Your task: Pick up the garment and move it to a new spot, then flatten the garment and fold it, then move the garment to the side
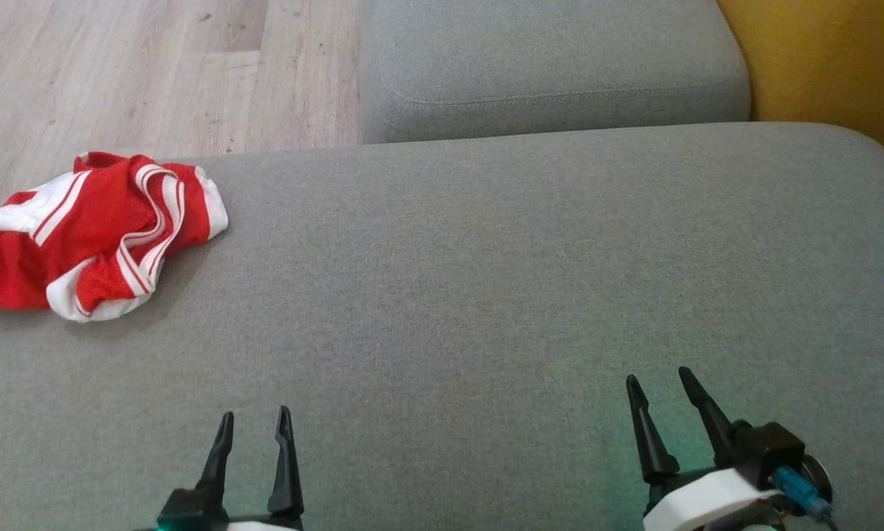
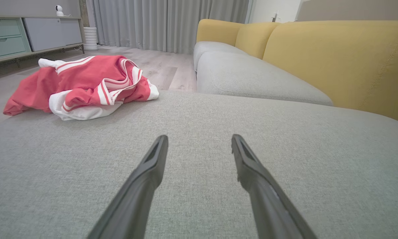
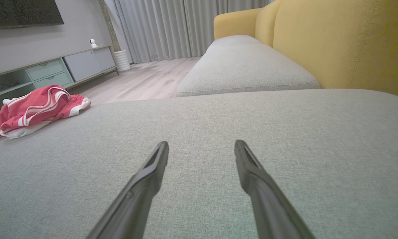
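The garment [image 1: 95, 228] is red cloth with white stripes and white trim, lying crumpled at the far left edge of the grey sofa cushion [image 1: 486, 280]. In the left wrist view the garment [image 2: 82, 86] lies ahead and to the left; in the right wrist view the garment [image 3: 36, 109] sits far off to the left. My left gripper [image 1: 256, 424] hovers open over the cushion's near edge, well short of the cloth. My right gripper [image 1: 660, 383] is open too, at the lower right, empty. The same open fingers show in each wrist view: left gripper [image 2: 199, 141], right gripper [image 3: 200, 147].
A second grey seat cushion [image 1: 553, 66] lies beyond the one I work over, with a yellow backrest [image 1: 833, 66] to the right. Pale wooden floor [image 1: 117, 66] lies past the cushion's left edge. A low cabinet [image 3: 52, 69] and curtains [image 2: 169, 23] stand across the room.
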